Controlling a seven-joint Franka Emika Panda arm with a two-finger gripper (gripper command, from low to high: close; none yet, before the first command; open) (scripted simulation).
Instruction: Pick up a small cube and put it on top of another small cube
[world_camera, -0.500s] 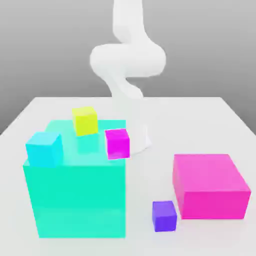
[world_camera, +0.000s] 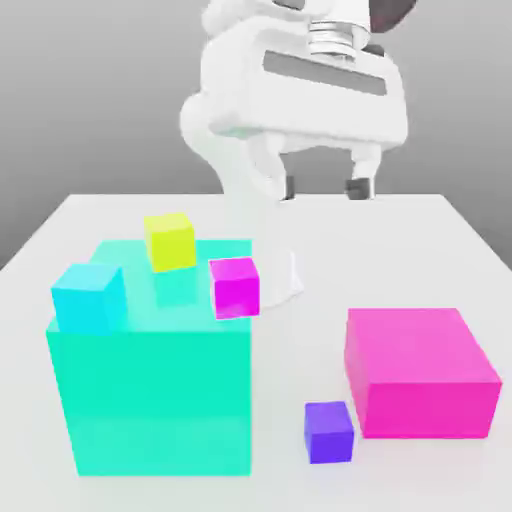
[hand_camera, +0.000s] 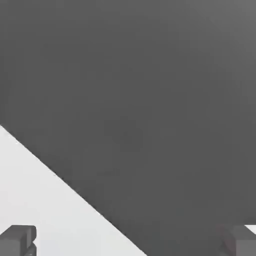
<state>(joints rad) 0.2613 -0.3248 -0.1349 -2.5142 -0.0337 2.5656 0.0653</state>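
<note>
1. A large teal block is being seen near the front edge of the worktop, toward the exterior view's left.
2. Three small cubes are being carried on its top: a cyan cube at the front left corner of that top, a yellow cube near its back edge, and a magenta cube at its right edge.
3. The small cube, purple-violet, is being seen resting on the worktop near the front edge, between the teal block and a large pink block, just beside the pink block's front left corner and held by nothing.
4. The end effector is being held high above the worktop's back part, pointing down, with its two dark fingers spread wide apart and nothing between them.
5. In the hand view, the fingertips are being shown far apart over a corner of the pale worktop.
</note>
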